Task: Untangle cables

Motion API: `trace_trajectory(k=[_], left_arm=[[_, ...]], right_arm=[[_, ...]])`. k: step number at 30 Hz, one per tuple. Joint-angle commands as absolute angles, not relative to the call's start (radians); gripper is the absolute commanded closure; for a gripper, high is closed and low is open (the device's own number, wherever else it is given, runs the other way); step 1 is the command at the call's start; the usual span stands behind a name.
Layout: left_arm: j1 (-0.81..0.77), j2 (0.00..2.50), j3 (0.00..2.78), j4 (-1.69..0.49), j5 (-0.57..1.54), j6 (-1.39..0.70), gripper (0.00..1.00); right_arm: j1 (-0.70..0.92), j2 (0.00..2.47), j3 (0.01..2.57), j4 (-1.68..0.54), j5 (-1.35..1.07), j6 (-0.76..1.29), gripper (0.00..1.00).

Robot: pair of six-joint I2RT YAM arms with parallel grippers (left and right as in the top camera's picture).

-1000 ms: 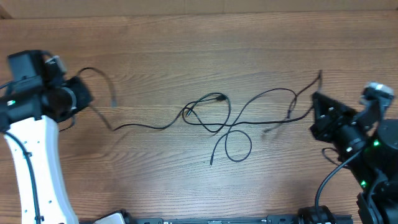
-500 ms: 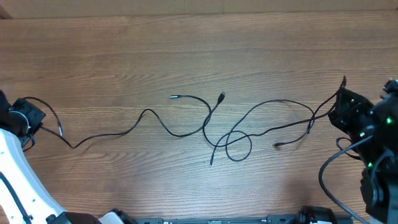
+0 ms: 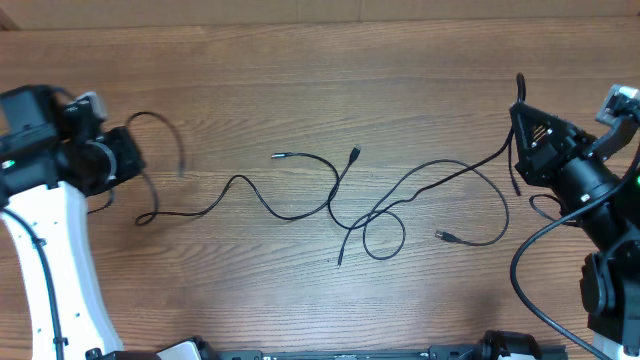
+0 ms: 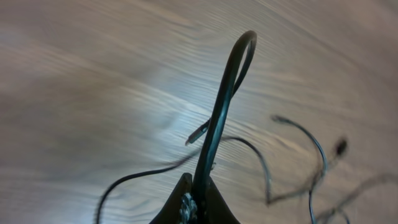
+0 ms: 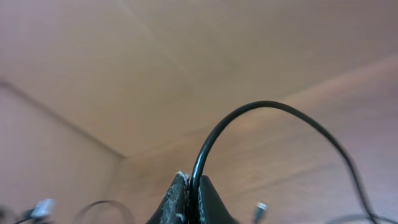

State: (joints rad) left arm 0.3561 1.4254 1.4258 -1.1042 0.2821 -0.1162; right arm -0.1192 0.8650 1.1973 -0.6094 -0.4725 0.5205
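both arms swung back inward; left gripper and right gripper each pinch cables sprawled across frame centre. wrist views blurred, fingertips visible at the bottom edge. wooden table.

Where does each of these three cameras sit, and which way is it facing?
Overhead: above the table, facing straight down at the cables; both arms show.
Left wrist: on the left arm, facing across the tabletop past the shut left gripper.
Right wrist: on the right arm, facing an arching cable past the shut right gripper.
Shared: both pinched cables also appear overhead.
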Motion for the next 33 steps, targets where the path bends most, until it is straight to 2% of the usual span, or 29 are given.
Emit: trace_trajectory(k=[1, 11, 24, 33], left_arm=[[0.254, 1.433, 1.435, -1.107, 0.308, -0.044, 0.95], [0.039, 1.499, 1.435, -1.119, 0.305, -0.052, 0.96], [-0.086, 1.708, 1.435, -1.122, 0.308, -0.053, 0.96], [-0.137, 1.779, 1.435, -1.116, 0.344, -0.056, 0.96]], right_arm=[[-0.124, 0.856, 1.272, -0.555, -0.571, 0.566, 0.96], [-0.126, 0.963, 1.554, -0.403, -0.491, 0.630, 0.96], [-0.131, 1.310, 2.148, -0.490, -0.492, 0.654, 0.96], [-0.348, 1.421, 2.259, -0.640, -0.485, 0.588, 0.96]])
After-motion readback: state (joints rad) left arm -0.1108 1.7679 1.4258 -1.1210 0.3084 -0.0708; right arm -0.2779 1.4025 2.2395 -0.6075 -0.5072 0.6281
